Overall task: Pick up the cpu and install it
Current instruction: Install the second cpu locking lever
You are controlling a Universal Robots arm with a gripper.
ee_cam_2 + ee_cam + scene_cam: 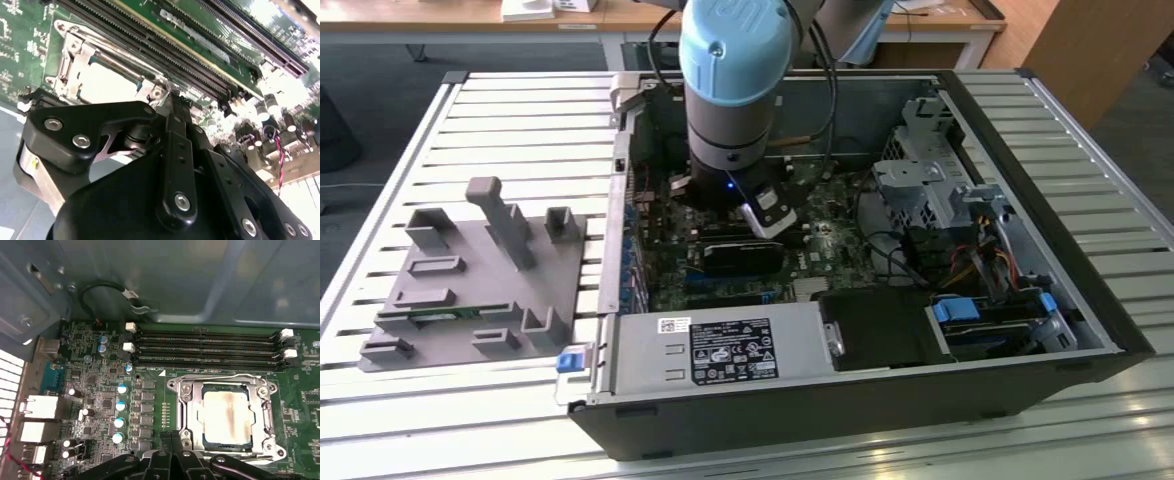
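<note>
Three views, one after another.

Exterior view: my arm [734,90] reaches down into the open case [1067,230], over the board at frame centre. Grey tray [467,290] sits outside the case at mid-left of the frame; I make out no cpu on it from here.

First wrist view: cpu [226,415] lies flat inside the socket frame [182,415], lower right of the frame, pale metal top up, square to the opening. The bracket edges run round it; I can't tell whether the frame is latched down or merely resting. Four memory slots [205,347] run across just above the socket. Gripper [172,440] is at the bottom edge, fingers pressed together with nothing between them, tips just beside the socket's near edge.

Second wrist view: the gripper [175,97] is clenched shut and empty, tips near the socket corner; the cpu [107,82] shows as a pale patch in the frame, upper left.

Judgement: pick and placement look done, chip seated. Latching unconfirmed.
</note>
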